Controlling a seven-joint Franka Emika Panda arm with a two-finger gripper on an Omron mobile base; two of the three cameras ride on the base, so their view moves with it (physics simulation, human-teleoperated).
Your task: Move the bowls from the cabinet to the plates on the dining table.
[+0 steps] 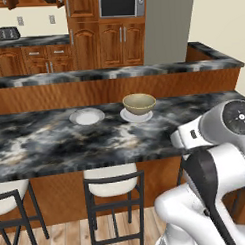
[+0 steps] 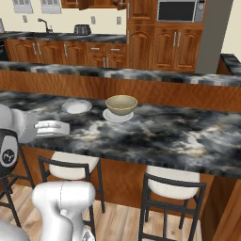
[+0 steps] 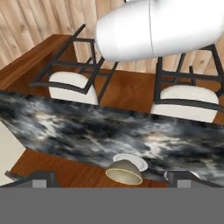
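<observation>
Beige bowl [image 1: 139,103] upright on plate [image 1: 129,116], second plate [image 1: 87,116] bare beside it, marble dining table [image 1: 55,142]

Legible text, labels, brands, numbers, signs: none. The round dark cap [image 1: 241,117] on the arm's joint bears small pale marks, too small to read.

A home kitchen: wooden cabinets [image 1: 112,45], microwave [image 1: 121,5], marble dining table [image 1: 55,142].
</observation>
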